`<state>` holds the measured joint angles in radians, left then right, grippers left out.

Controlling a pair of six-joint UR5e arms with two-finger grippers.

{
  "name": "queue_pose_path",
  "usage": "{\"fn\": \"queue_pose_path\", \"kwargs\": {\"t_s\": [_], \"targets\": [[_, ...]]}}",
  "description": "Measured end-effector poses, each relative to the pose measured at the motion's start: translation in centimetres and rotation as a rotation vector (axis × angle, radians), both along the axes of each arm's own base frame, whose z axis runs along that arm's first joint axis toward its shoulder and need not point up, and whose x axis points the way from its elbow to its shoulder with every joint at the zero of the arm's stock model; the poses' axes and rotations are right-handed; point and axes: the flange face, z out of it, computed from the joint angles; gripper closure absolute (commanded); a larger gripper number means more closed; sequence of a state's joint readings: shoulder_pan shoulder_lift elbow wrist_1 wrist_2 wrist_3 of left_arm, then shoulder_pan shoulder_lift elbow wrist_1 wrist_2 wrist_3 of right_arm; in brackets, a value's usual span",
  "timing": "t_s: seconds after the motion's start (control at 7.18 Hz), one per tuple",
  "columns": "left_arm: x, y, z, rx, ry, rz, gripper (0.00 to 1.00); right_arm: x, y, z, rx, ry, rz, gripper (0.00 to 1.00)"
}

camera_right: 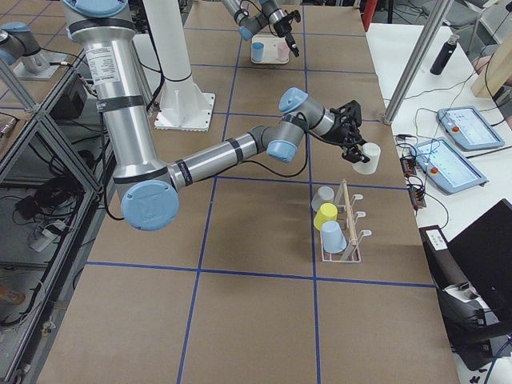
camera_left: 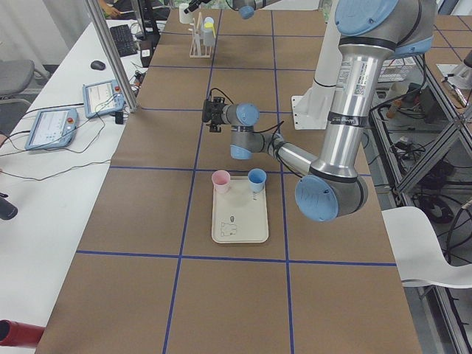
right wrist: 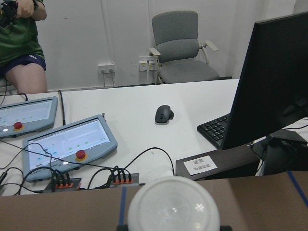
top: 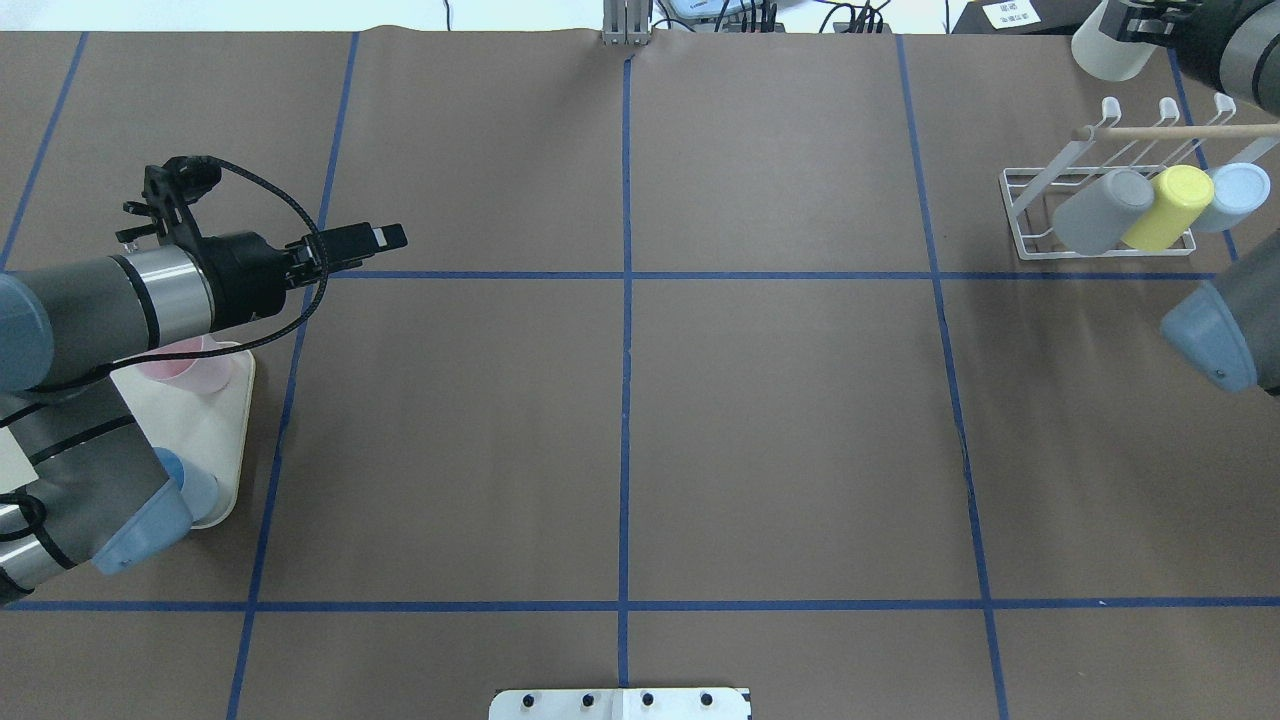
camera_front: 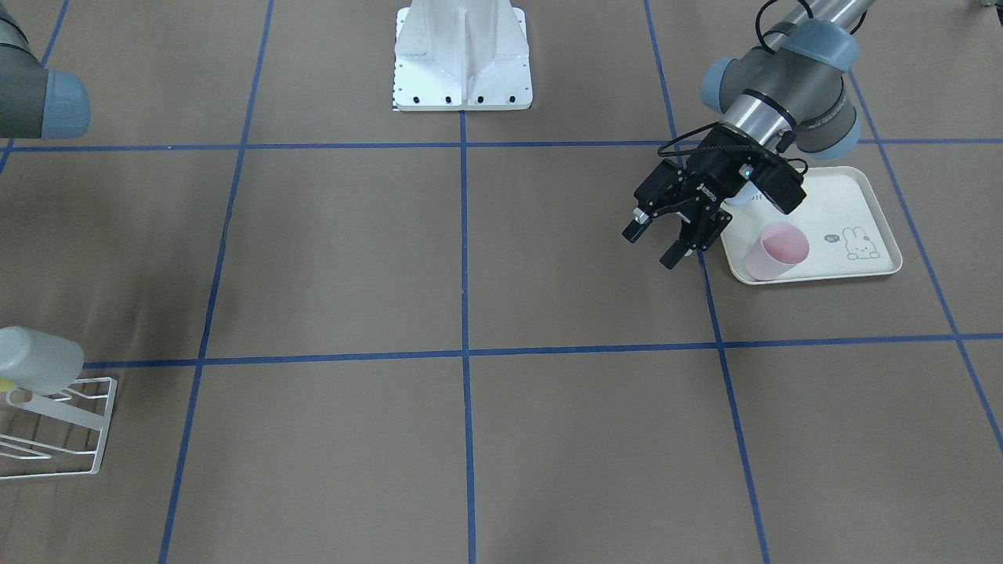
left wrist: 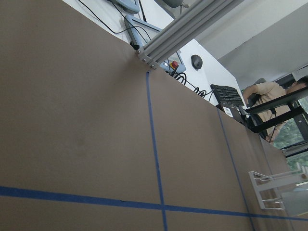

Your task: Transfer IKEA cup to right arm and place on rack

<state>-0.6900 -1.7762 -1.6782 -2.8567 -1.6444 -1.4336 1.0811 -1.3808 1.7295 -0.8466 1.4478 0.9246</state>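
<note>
My right gripper [top: 1135, 25] is shut on a white IKEA cup [top: 1105, 48], held in the air beyond the far end of the rack [top: 1012, 218]. The right wrist view shows the cup's round base [right wrist: 173, 204] low in the middle. The white wire rack carries a wooden dowel [top: 1170, 131] and a grey, a yellow and a light blue cup. In the front-facing view the rack [camera_front: 107, 427] sits at the lower left. My left gripper [camera_front: 657, 244] hangs open and empty beside the cream tray [camera_front: 854, 204].
On the cream tray stand a pink cup [camera_front: 776, 251] and a blue cup [camera_left: 257, 179]. The robot's white base [camera_front: 462, 59] is at mid-table on its side. Past the far table edge lie control tablets [right wrist: 72, 144], cables and a monitor; a person sits there.
</note>
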Motion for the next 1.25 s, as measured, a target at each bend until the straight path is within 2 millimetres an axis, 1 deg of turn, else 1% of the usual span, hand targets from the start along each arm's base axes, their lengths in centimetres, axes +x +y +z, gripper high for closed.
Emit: {"fn": "queue_pose_path", "kwargs": {"t_s": [0.28,0.42,0.84,0.97,1.11,1.25], "targets": [[-0.2,0.0,0.7,-0.004,-0.017,-0.007,0.05,0.1,0.1,2.7,-0.033,0.038,0.018,1.0],[-0.2,-0.1,0.8,-0.005,-0.019,-0.009,0.05,-0.2,-0.1,3.5,-0.045,0.044,0.017,1.0],[-0.2,-0.1,0.9,-0.006,-0.02,-0.012,0.05,-1.8,-1.3,4.4,-0.061,0.049,0.008,1.0],[-0.2,-0.1,0.9,-0.007,-0.021,-0.013,0.04,-2.0,-1.6,5.0,-0.066,0.046,0.009,1.0],[-0.2,-0.1,1.0,-0.007,-0.022,-0.014,0.04,-2.2,-1.7,5.7,-0.068,0.043,0.01,0.96],[-0.2,-0.1,1.0,-0.008,-0.023,-0.014,0.04,-2.4,-1.7,6.3,-0.066,0.037,0.011,0.54]]}}
